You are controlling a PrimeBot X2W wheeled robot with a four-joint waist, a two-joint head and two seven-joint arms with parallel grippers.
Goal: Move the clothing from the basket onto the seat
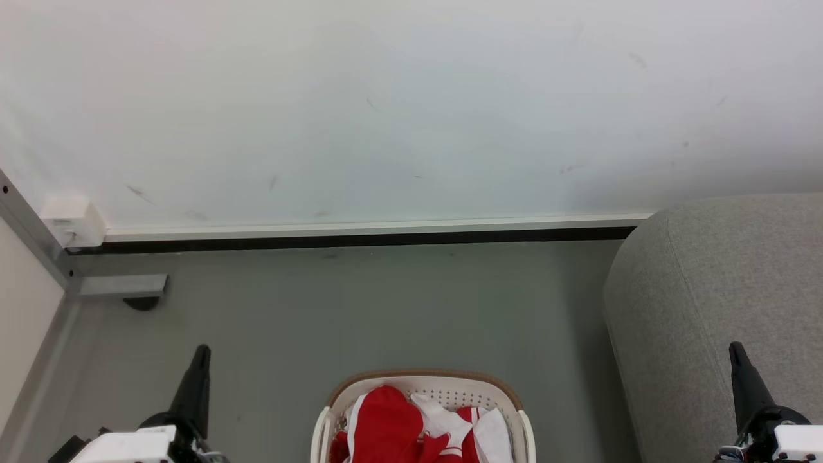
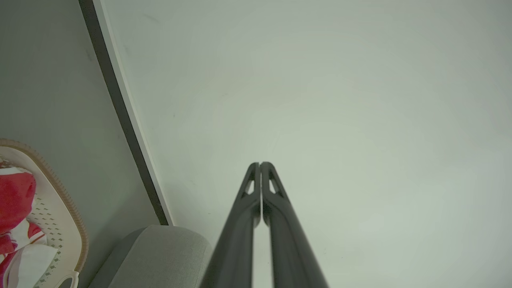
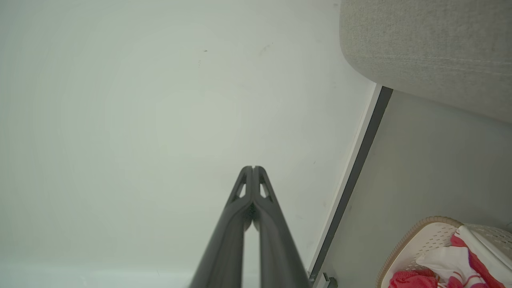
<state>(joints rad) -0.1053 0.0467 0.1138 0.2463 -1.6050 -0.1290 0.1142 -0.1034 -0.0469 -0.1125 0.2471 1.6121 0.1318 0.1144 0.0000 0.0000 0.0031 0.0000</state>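
Here, red-and-white clothing (image 1: 386, 418) lies heaped in the basket (image 1: 424, 373) on a grey-green floor (image 1: 360, 308).
A pale, lightly scuffed wall (image 1: 411, 96) rises behind and meets the floor along a dark skirting strip (image 1: 360, 240). The grey seat (image 1: 726, 302) stands at the right of the head view, near the basket but apart from it. The basket sits at the bottom centre, between the two arms. The left gripper (image 1: 202, 351) and the right gripper (image 1: 735, 348) point up the view on either side of it, well apart and clear of its rim. Each has its fingers pressed together, holding nothing.
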